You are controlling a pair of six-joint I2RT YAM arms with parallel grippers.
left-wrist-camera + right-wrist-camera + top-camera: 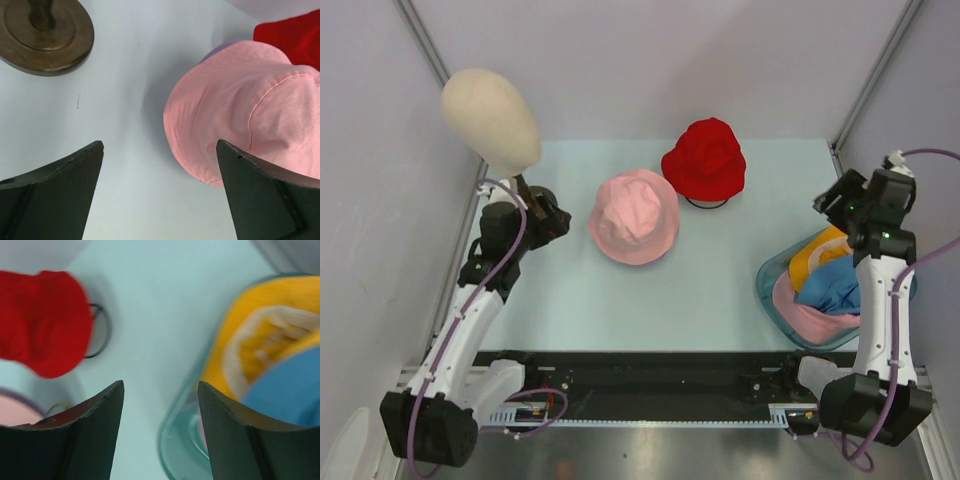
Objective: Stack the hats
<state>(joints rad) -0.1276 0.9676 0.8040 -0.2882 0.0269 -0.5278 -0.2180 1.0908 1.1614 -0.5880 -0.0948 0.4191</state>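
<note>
now i am holding my left pincer (160, 144) wide near the pink hat (240, 110), and my right pincer (160, 385) wide between the red hat (40, 320) and the tray (167, 440). i am judging the red hat is going on next: pinching its floppy brim, not the round crown, is keeping soft cloth from folding. orange hat (235, 330) and blue hat (285, 390) are lying crumpled in the translucent tray.

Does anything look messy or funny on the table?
Yes. In the teal tray, the hats are a crumpled heap: the orange hat lies tipped so its pale lining shows, and the blue hat is slumped over it. Also, a lilac edge peeks out from under the pink hat mid-table.
</note>
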